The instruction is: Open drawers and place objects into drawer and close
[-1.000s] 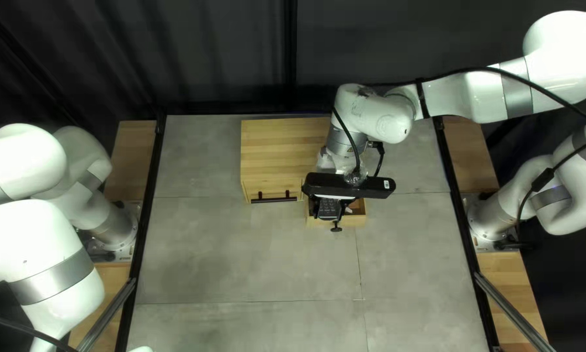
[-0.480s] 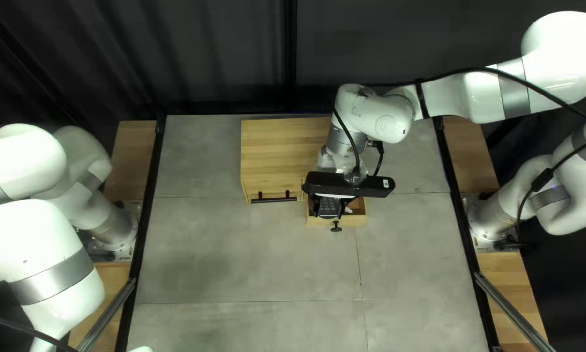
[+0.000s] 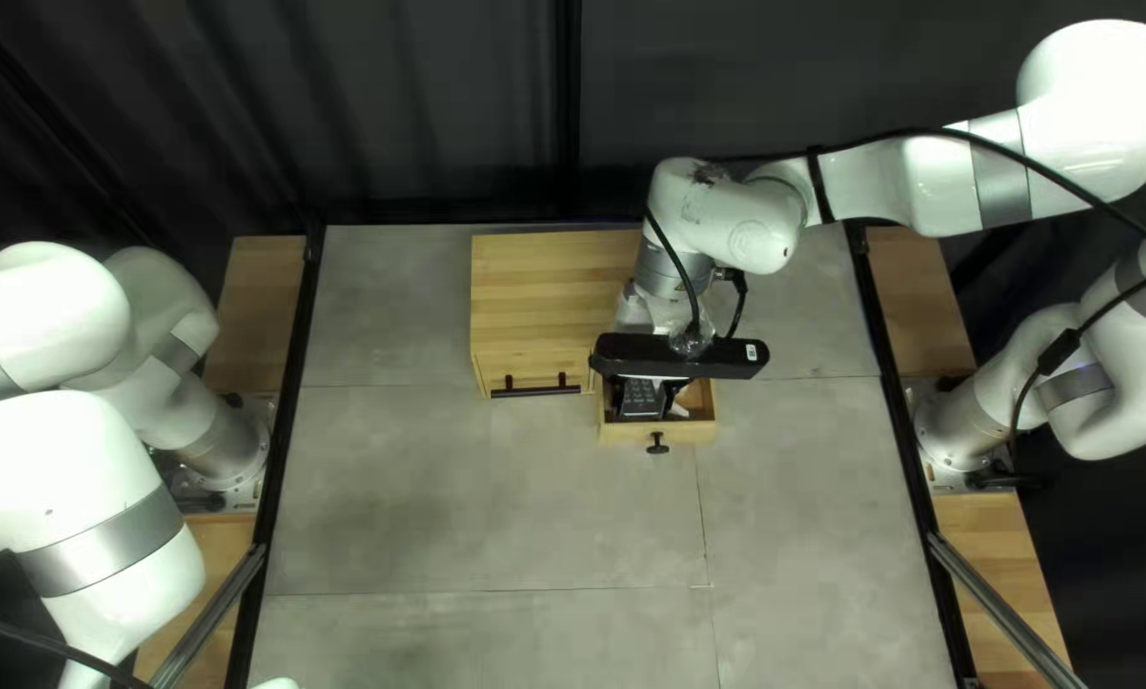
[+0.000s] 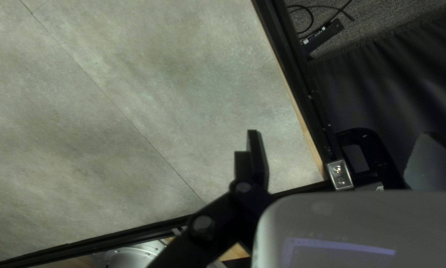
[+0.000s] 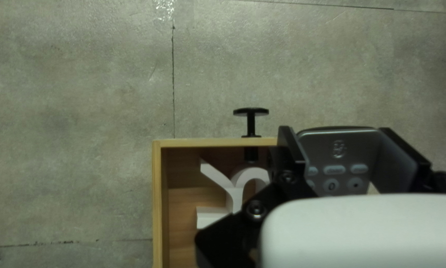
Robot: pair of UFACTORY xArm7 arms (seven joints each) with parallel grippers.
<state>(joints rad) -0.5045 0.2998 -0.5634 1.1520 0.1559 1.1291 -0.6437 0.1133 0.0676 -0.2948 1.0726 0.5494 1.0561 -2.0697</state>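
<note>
One keypad device [image 5: 338,149] between fingers [image 5: 291,146] of right tool [image 3: 644,398], touching both; left tool [image 4: 334,132] wide.

Cabinet [image 3: 547,294] on the table's [image 3: 471,511] far side, handle [image 3: 535,392] on its front; right of that, the drawer [image 3: 626,435], knob [image 3: 657,443] out front, block [image 5: 237,193] inside, remote [image 3: 640,398] left of the block!

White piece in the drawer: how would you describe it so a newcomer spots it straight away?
In the right wrist view, find the open wooden drawer with a black knob on its front. Inside lies the white piece, its forked, curving strokes like a letter. Unlike the dark handset held by the right gripper, it is pale and shows no buttons.
</note>
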